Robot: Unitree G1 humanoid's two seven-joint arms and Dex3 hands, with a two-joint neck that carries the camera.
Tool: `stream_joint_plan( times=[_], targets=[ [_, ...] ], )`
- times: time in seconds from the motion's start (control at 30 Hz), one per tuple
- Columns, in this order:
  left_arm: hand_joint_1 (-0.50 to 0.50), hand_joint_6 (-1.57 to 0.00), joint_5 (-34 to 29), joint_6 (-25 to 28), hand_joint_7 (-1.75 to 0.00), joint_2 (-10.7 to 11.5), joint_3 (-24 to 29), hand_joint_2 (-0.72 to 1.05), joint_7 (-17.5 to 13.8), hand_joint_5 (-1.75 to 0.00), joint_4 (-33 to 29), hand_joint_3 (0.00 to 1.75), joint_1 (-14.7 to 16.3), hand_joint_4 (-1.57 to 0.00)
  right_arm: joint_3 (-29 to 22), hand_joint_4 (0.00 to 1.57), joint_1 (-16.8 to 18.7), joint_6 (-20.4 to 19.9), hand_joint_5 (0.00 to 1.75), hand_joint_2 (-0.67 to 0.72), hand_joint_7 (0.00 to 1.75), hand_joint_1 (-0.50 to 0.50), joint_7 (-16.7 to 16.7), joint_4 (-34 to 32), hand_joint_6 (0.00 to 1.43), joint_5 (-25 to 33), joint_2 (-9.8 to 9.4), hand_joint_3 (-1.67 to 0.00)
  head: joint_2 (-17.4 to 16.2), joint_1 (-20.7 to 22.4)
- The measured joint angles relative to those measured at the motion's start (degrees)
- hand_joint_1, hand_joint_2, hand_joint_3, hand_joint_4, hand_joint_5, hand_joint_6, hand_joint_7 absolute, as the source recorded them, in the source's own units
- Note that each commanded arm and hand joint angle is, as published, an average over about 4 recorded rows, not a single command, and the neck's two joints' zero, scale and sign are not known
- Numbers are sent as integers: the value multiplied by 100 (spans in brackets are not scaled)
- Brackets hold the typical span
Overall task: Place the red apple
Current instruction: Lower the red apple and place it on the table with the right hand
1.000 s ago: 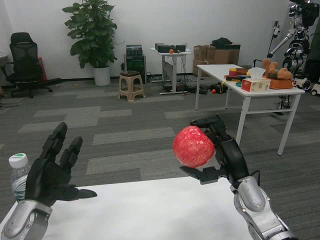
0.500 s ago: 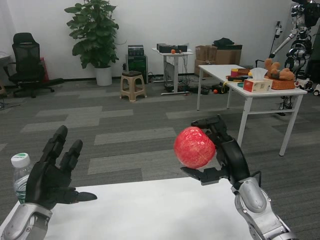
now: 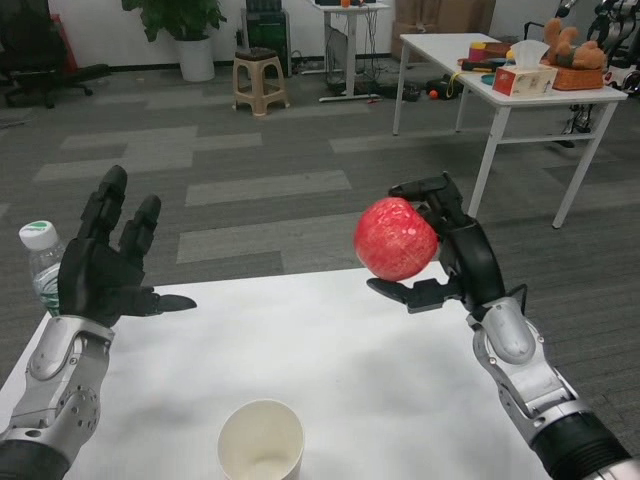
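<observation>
The red apple (image 3: 396,238) is held up in the air by my right hand (image 3: 450,255), whose fingers wrap its right side and underside, above the far right part of the white table (image 3: 380,400). My left hand (image 3: 105,265) hovers over the table's left side, fingers spread and holding nothing. A white paper cup (image 3: 261,443) stands upright and open near the front edge, between the two arms.
A plastic water bottle (image 3: 40,265) with a white cap stands at the table's far left corner, just behind my left hand. Beyond the table lie grey carpet, a stool, and another white table (image 3: 500,85) bearing a tissue box and toys.
The camera has tilted down, so more of the table and the paper cup now show. Both hands keep nearly the same poses, the right still holding the apple.
</observation>
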Motion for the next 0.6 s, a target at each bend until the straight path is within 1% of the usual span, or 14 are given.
stream_joint_plan(
  times=[0.1, 0.23, 0.37, 0.5, 0.6],
  targets=[
    [-50, 0, -7, -2, 0, -1, 0, 3, -1, -21, 75, 0, 2, 0, -19, 42, 318, 43, 165, -48, 168, 8, 1, -259, 77, 3, -12, -73, -238, -93],
    [-50, 0, -12, -3, 0, -1, -5, -2, -2, -21, 134, 0, 3, 0, -18, 40, 711, 75, 165, -48, 168, 8, 0, -456, 75, 7, -24, -79, -366, -176],
    [-50, 0, -28, -3, 0, -1, -47, 5, -3, -21, 180, 0, 3, 0, 61, 40, 853, 85, 165, -48, 168, 8, -5, -554, 74, 15, -82, -79, -383, -229],
    [-50, 0, -35, -4, 0, -1, -64, -2, -3, -21, 251, 0, 3, 0, 215, 40, 908, 92, 165, -48, 168, 8, -6, -542, 75, 11, -142, -79, -378, -251],
    [-50, 0, -37, -4, 0, -1, -63, 5, -3, -21, 317, 0, 3, 0, 299, 40, 920, 83, 165, -48, 168, 8, -5, -351, 77, -10, -146, -79, -358, -278]
  ],
)
